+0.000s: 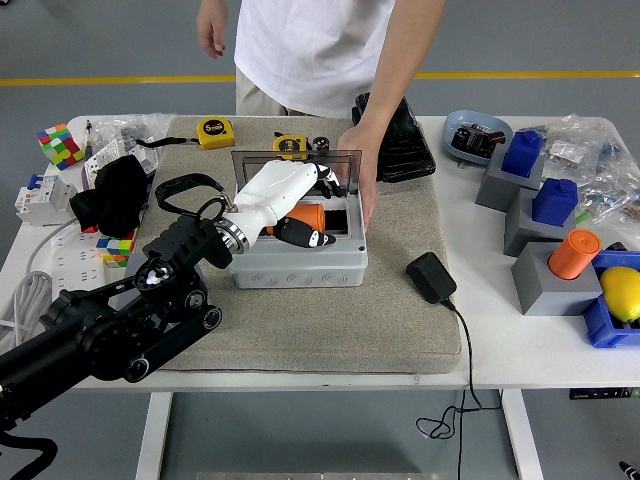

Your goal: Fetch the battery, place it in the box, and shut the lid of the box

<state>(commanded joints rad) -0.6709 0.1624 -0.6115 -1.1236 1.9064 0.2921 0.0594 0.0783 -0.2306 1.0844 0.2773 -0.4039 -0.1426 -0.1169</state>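
The left hand (pixel 300 200) is reaching into the open box (pixel 300 262) on the worktop (pixel 480 330), fingers loosening around the orange battery (pixel 312 216), which is lying inside. The battery looks rigid, smooth, fairly light — best gripped across its middle. A person's hand (pixel 360 170) is steadying the box at its right side.

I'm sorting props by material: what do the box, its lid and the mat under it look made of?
Box: matte light-grey moulded plastic, probably, with round knockout marks. Lid: clear smoked plastic; the tape measure shows through it. Mat: beige felt-like fabric, fuzzy and dull.
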